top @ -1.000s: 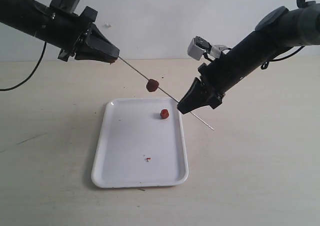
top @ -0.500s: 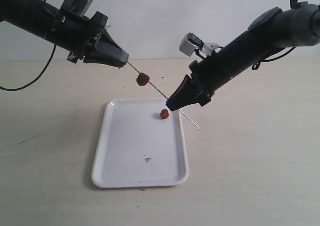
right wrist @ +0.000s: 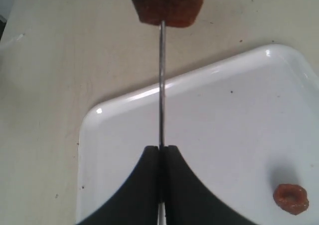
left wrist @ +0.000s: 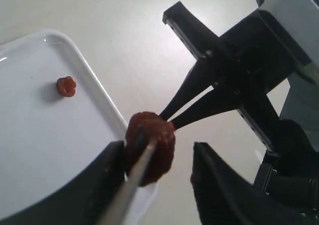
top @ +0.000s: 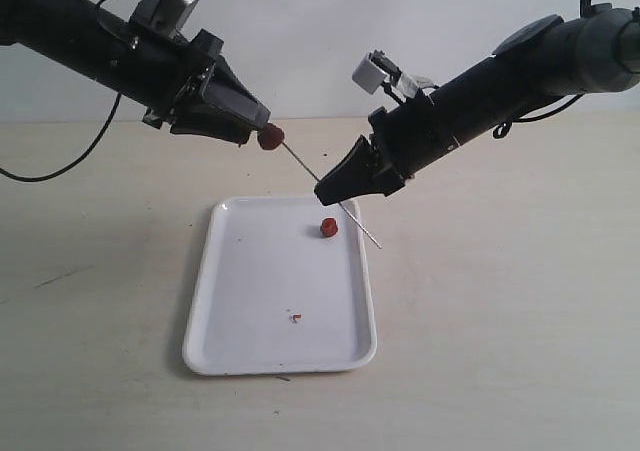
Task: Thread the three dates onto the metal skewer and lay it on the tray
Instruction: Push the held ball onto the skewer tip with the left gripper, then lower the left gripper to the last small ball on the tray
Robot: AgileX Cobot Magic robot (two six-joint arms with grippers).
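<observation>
Right hand (right wrist: 160,152) pinches the metal skewer (right wrist: 161,85); threaded date (left wrist: 149,145) sits between the left hand (top: 256,130)'s parted fingers

Glossy tray (top: 250,311), metal skewer (right wrist: 161,85), wrinkled date (top: 270,137)

date (top: 270,138) | stayed in place on skewer (top: 300,162) | now at left end effector (top: 259,128)

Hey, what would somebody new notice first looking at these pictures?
A thin metal skewer slants above the white tray, clamped by the right gripper, with two dark red dates threaded on it right at the left gripper. A third date lies on the tray near its far right corner.
</observation>
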